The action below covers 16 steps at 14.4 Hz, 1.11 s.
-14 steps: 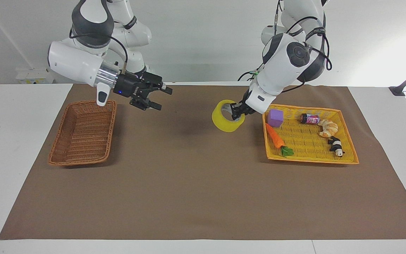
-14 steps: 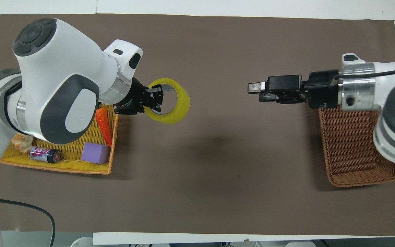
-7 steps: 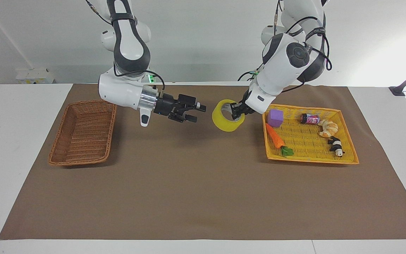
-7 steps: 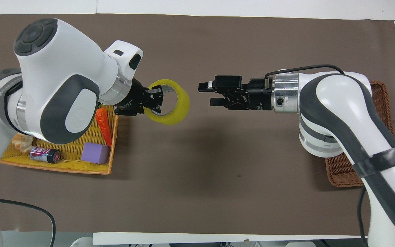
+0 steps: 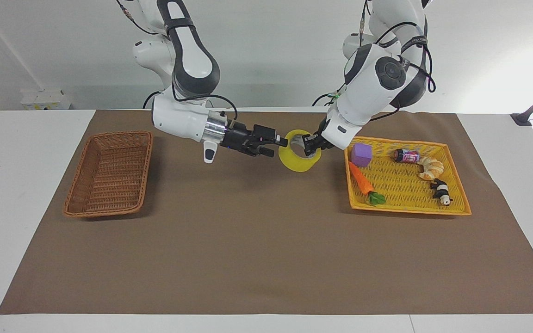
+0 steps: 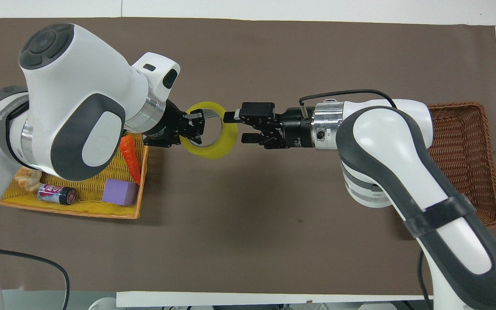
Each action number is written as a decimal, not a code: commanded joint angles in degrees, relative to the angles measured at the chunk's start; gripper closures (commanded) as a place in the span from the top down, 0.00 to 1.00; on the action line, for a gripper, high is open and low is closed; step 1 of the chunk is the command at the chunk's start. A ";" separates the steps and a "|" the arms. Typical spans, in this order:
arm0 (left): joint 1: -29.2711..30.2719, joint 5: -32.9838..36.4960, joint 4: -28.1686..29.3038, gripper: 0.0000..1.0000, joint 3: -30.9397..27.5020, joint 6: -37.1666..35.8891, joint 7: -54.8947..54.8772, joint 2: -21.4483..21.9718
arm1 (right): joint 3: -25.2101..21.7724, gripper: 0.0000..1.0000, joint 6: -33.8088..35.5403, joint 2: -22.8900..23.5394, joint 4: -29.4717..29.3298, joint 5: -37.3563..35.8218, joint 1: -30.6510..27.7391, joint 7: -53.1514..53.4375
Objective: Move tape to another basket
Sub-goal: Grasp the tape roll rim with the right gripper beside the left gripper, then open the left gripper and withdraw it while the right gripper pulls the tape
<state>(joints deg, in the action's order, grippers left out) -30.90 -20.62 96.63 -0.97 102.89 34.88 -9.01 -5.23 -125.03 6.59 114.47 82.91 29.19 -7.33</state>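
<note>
Overhead, a handover of the tape (image 5: 298, 157) above the brown mat.

The left end effector (image 5: 311, 144) pinched the roll's rim in mid-air beside the yellow tray (image 5: 451, 157); the right end effector (image 5: 279, 144), fingers spread, was reaching for its other edge. The wicker basket (image 5: 86, 185) sat well apart. No label was legible.

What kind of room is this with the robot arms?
Probably a robot test lab: a bare white table with a brown mat, plain walls, and toy-like things in a yellow tray, such as a carrot and panda.
</note>
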 commanded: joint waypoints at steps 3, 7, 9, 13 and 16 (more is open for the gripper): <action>0.49 -1.09 -0.92 0.05 -0.09 -1.73 0.02 -0.04 | -0.21 1.00 -0.65 0.71 -1.00 1.03 1.05 0.21; 0.49 -1.18 -0.92 0.05 -0.09 -1.81 0.02 0.04 | -0.21 0.99 -0.74 0.71 -1.00 0.76 1.22 -0.23; 0.49 -1.09 -0.66 0.05 -0.09 -1.82 0.02 0.04 | -0.21 0.91 -0.65 0.71 -1.00 0.41 0.96 -1.72; 0.58 -1.09 -0.48 0.06 -0.09 -1.82 0.02 0.13 | -0.21 0.57 -2.15 0.71 -1.00 0.32 1.75 -3.48; 0.58 -1.09 -0.39 0.06 -0.09 -1.82 0.02 0.13 | -0.30 0.12 -1.53 0.71 -1.00 0.23 1.57 -3.66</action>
<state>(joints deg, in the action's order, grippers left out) -30.55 -20.82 96.65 -1.04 102.13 34.88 -9.05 -5.28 -126.47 6.84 114.18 82.83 30.56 -10.45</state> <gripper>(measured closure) 0.784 0.449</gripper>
